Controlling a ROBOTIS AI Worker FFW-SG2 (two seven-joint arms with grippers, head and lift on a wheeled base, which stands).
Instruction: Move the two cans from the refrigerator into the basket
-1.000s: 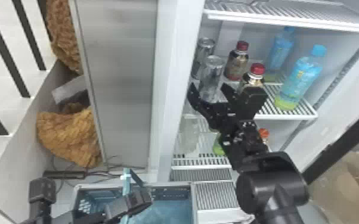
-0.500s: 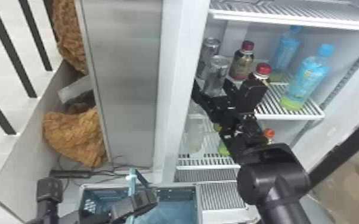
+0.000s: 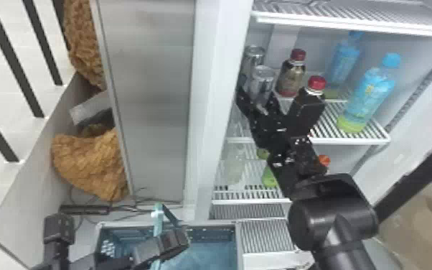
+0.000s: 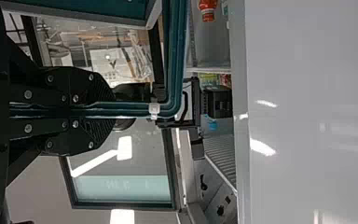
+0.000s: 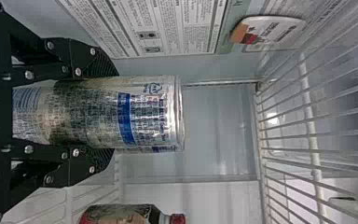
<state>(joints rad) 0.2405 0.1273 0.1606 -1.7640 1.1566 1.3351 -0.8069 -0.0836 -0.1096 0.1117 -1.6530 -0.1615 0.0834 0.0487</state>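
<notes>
Around the front can [image 3: 262, 84] on the refrigerator's middle shelf is my right gripper [image 3: 258, 97]; the other can [image 3: 253, 57] stands just behind. Seen from the right wrist, the gripper [image 5: 107, 113] is shut on the silver can [image 5: 151, 114], a finger against each side and its top end projecting past them. My left gripper [image 3: 161, 241] is at the raised handle of the blue basket [image 3: 238, 247], low before the refrigerator. In the left wrist view that gripper [image 4: 105, 111] is shut on the teal handle [image 4: 175, 60].
Red-capped bottles [image 3: 289, 79] stand right of the cans, one close beside the right gripper. Blue-capped bottles [image 3: 367, 93] are farther right. The upper shelf [image 3: 333, 19] lies above, and the refrigerator's side wall [image 3: 210, 107] rises close on the left.
My right gripper has moved forward and left onto the front can, and its fingers, wide apart before, have closed around it. The left gripper keeps its place at the handle; the head view has shifted slightly.
</notes>
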